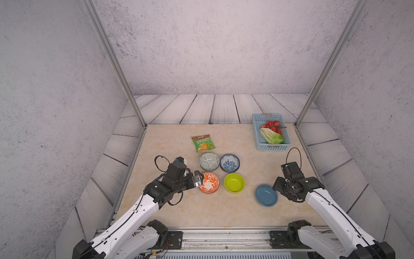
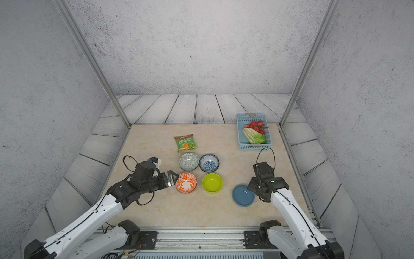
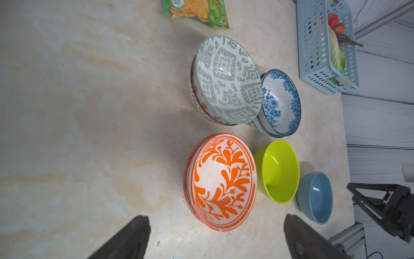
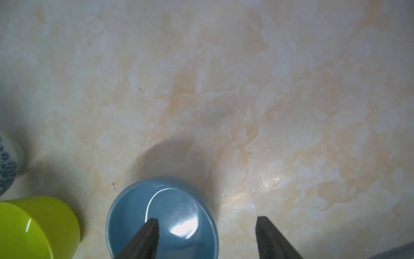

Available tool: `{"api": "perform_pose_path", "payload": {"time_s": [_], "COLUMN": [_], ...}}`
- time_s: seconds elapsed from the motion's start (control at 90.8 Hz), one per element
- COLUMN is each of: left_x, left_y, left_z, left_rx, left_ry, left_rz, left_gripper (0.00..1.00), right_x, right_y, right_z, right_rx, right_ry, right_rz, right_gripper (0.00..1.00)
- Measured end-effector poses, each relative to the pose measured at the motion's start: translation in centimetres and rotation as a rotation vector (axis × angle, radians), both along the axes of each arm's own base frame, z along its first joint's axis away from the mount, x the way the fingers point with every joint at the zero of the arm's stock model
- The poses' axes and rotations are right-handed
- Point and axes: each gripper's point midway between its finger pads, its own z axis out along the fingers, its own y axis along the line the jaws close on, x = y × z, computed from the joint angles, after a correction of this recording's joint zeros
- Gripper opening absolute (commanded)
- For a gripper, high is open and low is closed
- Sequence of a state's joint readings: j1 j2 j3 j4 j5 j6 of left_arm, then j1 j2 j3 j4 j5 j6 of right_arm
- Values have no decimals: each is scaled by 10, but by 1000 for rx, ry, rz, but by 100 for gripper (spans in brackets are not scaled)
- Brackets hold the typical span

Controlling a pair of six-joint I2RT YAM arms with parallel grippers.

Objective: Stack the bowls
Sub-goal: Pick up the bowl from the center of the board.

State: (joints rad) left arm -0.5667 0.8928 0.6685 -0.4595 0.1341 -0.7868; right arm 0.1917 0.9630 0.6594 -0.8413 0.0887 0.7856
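All bowls sit on the counter (image 1: 201, 213) in a cluster btwn your two claws; none is lifted. The light-blue basket (image 1: 272, 147) w/ veg lies well beyond the R claw (image 4: 207, 220). The snack bag (image 1: 203, 143) lies beyond the L claw (image 1: 199, 178), past the bowls. Ignore both.

Bowls, big to small:
- The grey geometric bowl (image 1: 209, 161) is nested in a white red-patterned bowl (image 3: 197, 98), ahead of the L claw.
- The blue-white floral pair (image 1: 229, 163) is nested beside that stack, on its R-claw side.
- The orange-white pair (image 1: 210, 182) is nested and sits right at the L claw's tips.
- The lime-green bowl (image 1: 234, 182) stands alone just past the orange pair, btwn the claws.
- The plain blue bowl (image 1: 266, 195) stands alone, partly under the R claw.

L claw: spread wide, holding nothing. Can't tell if it touches the orange rim.

R claw: jaws apart, holding nothing. One finger (image 4: 150, 233) hangs over the blue bowl's inside; the other is outside, clear of the rim.

My read of the step: the R claw pinches the blue bowl's rim and carries it into the lime-green one.
- Shift the claw so the wall sits mid-gap, sink the inner finger low, then close slowly, since the glaze looks slick.
- Lift straight up before going sideways, bc the lime bowl is near.
- Park the L claw clear of the drop spot.
- Centre the bowl, lower it, and let go only once it's seated.
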Motion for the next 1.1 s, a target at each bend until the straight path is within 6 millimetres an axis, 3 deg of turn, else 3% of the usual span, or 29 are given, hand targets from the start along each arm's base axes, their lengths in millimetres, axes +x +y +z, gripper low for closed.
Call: {"api": "perform_pose_path", "payload": {"time_s": [0.22,0.374,0.672,0.848,1.101], "left_x": [-2,1,3,4,6], "left_y": [-1,-3,-5,-5,-6], "left_z": [0,3,1,1,-6], "left_rx": [-11,-22,-24,-23,-11], "left_ry": [0,-11,-8,-8,12], "left_rz": [-5,-5,-7,-5,-5], "left_gripper": [100,100,100,100,100], "right_x": [-8,-10,-4,-4,-1], "right_y": [7,13,24,26,28], "right_z": [-22,-24,-28,-37,-37], "right_rx": [70,100,150,157,157], "right_ry": [120,135,142,180,168], "right_rz": [13,42,73,91,123], "right_gripper": [57,53,26,24,10]}}
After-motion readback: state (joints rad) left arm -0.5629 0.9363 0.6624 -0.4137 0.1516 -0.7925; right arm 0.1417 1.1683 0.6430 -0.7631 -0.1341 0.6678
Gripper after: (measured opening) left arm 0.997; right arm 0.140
